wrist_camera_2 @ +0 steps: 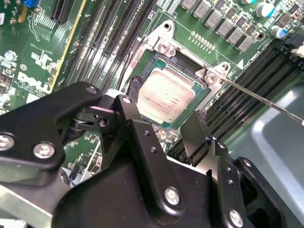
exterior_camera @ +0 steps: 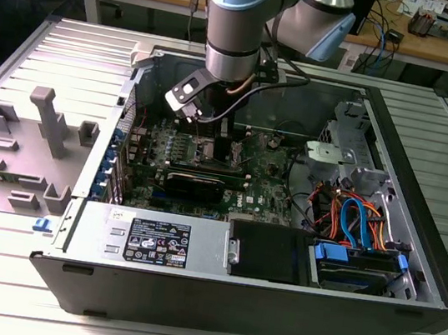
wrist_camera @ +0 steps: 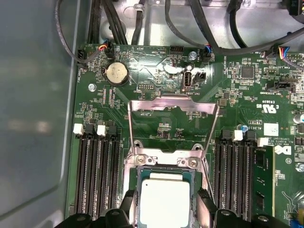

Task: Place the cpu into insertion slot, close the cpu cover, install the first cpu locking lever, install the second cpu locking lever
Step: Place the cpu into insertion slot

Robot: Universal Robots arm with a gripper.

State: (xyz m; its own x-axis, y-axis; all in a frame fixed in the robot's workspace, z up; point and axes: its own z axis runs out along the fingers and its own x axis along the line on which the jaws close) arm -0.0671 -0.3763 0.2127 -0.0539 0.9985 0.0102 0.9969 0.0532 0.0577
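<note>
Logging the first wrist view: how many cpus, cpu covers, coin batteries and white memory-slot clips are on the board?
cpu: 1
cpu cover: 1
coin battery: 1
white memory-slot clips: 4
Total: 7

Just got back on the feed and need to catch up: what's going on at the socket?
The arm's gripper hangs low over the motherboard, jaws open, one on each side of the cpu. The cpu lies flat in the insertion slot. The cpu cover stands swung open beyond the slot, not yet closed.
</note>
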